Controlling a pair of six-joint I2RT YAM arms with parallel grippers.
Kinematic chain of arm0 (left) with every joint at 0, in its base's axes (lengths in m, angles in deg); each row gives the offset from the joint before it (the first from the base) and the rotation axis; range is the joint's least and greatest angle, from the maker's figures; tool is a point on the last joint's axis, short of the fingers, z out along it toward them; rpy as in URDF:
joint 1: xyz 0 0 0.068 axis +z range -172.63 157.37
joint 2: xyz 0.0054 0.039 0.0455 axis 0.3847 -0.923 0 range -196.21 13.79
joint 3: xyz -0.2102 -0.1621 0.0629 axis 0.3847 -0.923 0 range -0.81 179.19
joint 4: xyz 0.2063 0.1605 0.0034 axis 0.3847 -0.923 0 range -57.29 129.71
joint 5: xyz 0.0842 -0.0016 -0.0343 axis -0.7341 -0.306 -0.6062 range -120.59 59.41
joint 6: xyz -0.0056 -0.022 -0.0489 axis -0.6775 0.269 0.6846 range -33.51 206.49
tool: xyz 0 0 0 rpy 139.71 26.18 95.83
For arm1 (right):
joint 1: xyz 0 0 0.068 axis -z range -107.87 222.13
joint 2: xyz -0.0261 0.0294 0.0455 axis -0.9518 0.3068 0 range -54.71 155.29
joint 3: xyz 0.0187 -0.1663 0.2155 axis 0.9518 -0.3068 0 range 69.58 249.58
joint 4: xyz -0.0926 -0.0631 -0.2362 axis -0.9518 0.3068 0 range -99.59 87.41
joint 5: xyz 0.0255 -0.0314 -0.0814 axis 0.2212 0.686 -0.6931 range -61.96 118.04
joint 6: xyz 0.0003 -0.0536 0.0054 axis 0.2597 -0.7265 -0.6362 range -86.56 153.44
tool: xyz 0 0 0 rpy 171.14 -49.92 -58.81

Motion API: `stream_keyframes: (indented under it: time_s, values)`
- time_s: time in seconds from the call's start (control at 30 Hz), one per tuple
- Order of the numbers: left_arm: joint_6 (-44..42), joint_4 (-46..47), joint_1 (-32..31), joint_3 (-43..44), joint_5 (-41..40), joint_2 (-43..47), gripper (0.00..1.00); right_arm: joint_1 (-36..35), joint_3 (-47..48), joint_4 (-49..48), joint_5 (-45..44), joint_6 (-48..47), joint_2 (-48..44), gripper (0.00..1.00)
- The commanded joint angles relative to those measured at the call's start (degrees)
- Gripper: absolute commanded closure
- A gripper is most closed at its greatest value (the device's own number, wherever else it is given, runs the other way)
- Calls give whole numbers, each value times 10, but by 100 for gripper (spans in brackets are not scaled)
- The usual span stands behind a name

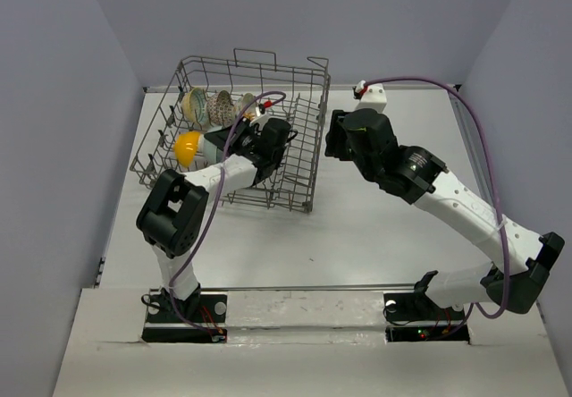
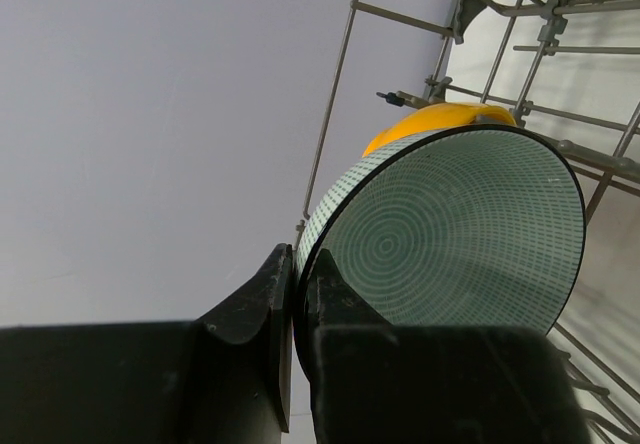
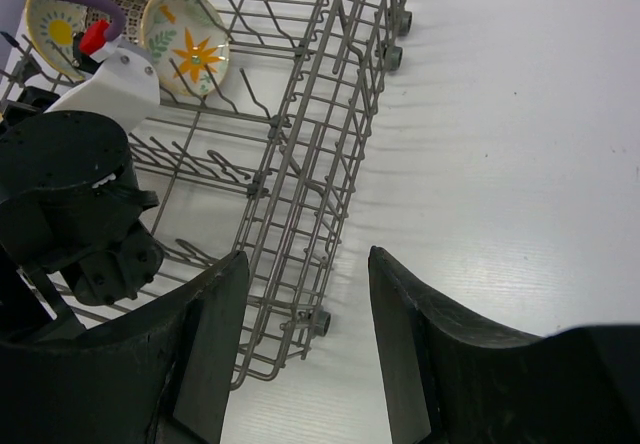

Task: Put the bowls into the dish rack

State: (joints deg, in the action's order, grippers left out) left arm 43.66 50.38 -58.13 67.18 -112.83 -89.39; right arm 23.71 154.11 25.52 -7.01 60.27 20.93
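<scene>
Four bowls sit in the rack [image 1: 304, 160]: three patterned bowls [image 1: 221, 105] on edge at its far left, the orange one [image 1: 186, 147] nearer me. My left claw [image 2: 297, 274] is clamped on the rim of the teal bowl [image 2: 450, 234], holding it upright inside the rack, just beside the orange one. My right claw [image 3: 308, 259] hangs apart over the table [image 1: 375, 227]. I judge the teal bowl stiff, glazed, slippery and easily chipped. A rim pinch suits it, eased down between tines.
</scene>
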Motion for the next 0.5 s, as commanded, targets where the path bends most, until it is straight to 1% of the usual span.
stream_keyframes:
  time_s: [0.0,0.23,0.47]
  values:
    - [-88,86,4,-22,-51,44,100,-3,-6,-32,-17,7,-19,43]
    - [-85,85,-4,-22,-52,20,100,-3,-8,-33,-18,7,-21,43]
    - [-79,78,-9,-1,-57,-17,100,-3,-11,-33,-20,6,-24,43]
